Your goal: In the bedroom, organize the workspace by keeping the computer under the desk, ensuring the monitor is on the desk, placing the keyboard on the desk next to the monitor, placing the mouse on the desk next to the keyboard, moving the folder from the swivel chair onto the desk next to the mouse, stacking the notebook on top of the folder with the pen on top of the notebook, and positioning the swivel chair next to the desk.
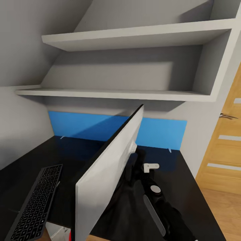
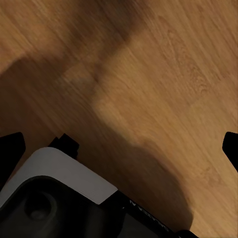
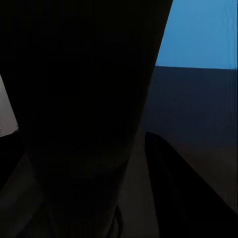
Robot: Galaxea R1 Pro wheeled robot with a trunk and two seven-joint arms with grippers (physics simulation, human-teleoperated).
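monitor (image 1: 107, 170) edge-on above desk (image 1: 197, 197), right gripper (image 1: 135, 157) at its stand, grip unreadable; left gripper (image 2: 119, 148) spread wide over floor | wide, thin, top-heavy; hold stand, not panel | keyboard (image 1: 36, 201) left of the screen

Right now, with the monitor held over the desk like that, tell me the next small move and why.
Probably turn the monitor so its screen faces the front edge. In the head view it stands edge-on across the black desk, its grey back toward the right arm, which reaches in at its stand. Its near end juts toward the desk's front edge, close to the keyboard. Whether the right gripper is closed on the stand I cannot tell.
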